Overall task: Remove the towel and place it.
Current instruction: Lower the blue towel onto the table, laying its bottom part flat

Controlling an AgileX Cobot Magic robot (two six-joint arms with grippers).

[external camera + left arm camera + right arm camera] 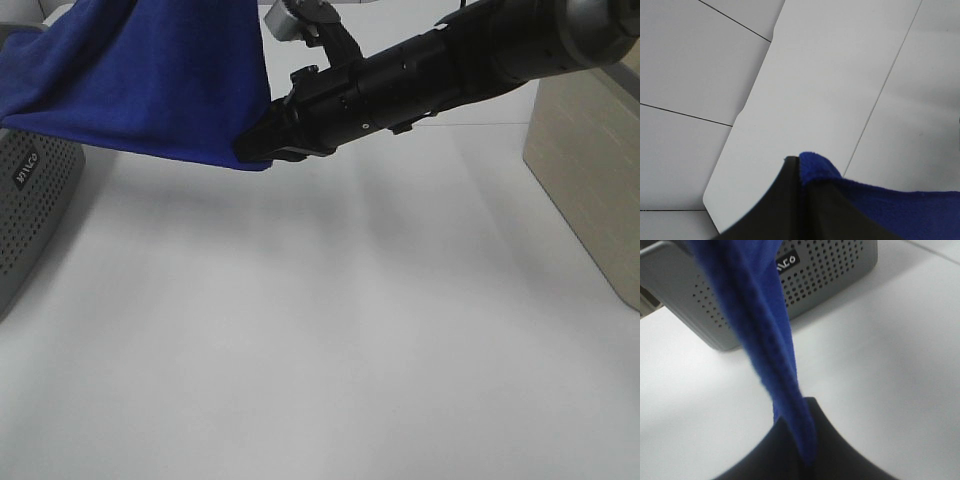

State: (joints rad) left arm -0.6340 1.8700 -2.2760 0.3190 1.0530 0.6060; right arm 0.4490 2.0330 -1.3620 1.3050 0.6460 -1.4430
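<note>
The royal-blue towel (140, 75) hangs stretched in the air at the upper left, above the white table (320, 340). My right gripper (262, 145) reaches across from the right and is shut on the towel's lower right corner. In the right wrist view the towel (765, 330) runs as a taut band into the closed right gripper (807, 445). In the left wrist view my left gripper (800, 172) is shut on another edge of the towel (900, 210), high above the table. The left gripper is out of the exterior view. No white tag shows.
A grey perforated basket (30, 200) stands at the left edge under the towel; it also shows in the right wrist view (835, 270). A beige basket (590, 170) stands at the right edge. The right arm (450, 60) spans the top of the view.
</note>
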